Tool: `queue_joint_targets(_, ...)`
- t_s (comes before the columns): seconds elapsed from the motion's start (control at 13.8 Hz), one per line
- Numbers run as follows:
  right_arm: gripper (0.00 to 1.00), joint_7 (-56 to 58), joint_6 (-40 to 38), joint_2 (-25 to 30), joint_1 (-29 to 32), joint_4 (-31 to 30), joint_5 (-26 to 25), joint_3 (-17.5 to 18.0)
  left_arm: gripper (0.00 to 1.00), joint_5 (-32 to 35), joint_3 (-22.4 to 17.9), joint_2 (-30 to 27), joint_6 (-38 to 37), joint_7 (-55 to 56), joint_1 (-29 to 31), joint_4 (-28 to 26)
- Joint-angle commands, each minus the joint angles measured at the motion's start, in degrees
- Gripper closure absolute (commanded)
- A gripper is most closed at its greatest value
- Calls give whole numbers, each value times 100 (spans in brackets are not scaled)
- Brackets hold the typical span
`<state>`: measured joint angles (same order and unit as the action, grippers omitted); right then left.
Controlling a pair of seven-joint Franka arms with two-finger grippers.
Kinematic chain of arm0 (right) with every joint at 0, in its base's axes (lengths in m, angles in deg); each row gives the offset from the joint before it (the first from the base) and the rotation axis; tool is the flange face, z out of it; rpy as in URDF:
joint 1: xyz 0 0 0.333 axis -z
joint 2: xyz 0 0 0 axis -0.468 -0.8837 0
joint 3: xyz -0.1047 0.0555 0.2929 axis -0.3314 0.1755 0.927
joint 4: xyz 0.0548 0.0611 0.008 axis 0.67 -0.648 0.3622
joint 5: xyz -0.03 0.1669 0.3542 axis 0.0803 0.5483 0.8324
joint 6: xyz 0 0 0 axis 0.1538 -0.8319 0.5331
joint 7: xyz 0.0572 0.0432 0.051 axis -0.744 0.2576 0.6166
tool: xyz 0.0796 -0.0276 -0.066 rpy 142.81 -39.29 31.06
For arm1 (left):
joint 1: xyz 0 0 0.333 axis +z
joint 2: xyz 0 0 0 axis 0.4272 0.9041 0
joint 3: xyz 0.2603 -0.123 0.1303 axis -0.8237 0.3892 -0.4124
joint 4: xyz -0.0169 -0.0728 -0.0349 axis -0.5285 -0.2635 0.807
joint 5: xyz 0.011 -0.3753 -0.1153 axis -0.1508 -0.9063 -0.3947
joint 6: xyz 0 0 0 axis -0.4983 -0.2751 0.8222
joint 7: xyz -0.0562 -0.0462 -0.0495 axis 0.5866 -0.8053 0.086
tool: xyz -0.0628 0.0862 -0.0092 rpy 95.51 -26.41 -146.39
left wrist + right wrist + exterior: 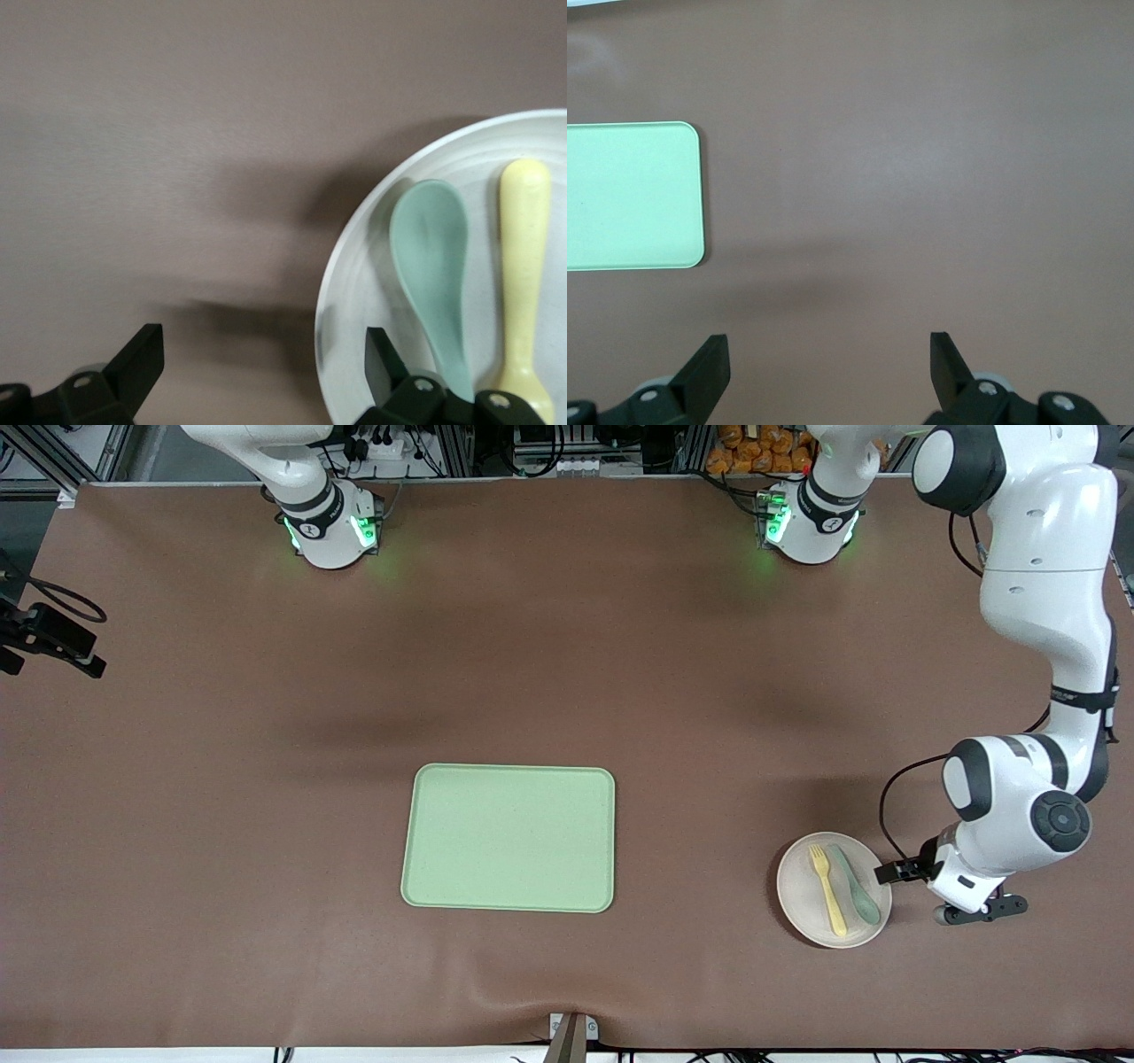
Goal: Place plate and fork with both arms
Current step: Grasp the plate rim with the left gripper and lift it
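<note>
Left gripper (257, 372) hangs low with jaws wide astride the plate's (802, 899) rim; right gripper (828, 376) waits wide.

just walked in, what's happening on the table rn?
The left arm has reached down beside the plate at its end of the table. Its open left hand straddles the plate's rim without gripping it. The yellow fork and a teal spoon lie side by side on the plate. The green tray sits mid-table with nothing on it. The right arm waits; its right hand is open above bare table well away from the tray.
</note>
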<state>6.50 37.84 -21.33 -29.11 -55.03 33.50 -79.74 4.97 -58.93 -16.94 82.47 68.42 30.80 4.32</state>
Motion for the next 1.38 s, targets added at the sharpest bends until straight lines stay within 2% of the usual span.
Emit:
queue_joint_targets(0.0,0,37,-38,-26,85,57,108,45,0,69,1,104,46,30,-15,132)
queue_joint_targets(0.43,0,37,-20,-35,76,66,108,45,0,104,1,113,55,30,-33,132)
queue_joint_targets(0.51,0,37,-20,-35,76,66,108,45,20,78,1,113,55,39,-50,132)
queue_joint_targets(0.58,0,37,-20,-35,76,66,108,45,46,51,1,104,55,74,-111,132)
queue_joint_targets(0.65,0,37,-29,-35,76,66,108,45,64,60,1,121,55,231,-181,132)
queue_joint_targets(0.72,0,37,-21,-35,85,66,108,45,77,86,1,174,55,363,-278,132)
queue_joint_targets(0.8,0,37,-29,-35,85,66,108,45,98,86,1,183,55,425,-340,132)
queue_joint_targets(1.16,0,37,-3,-96,85,75,108,45,100,139,1,131,55,285,-288,132)
queue_joint_targets(1.3,0,46,-3,-123,85,83,100,45,100,122,1,104,46,-134,-279,149)
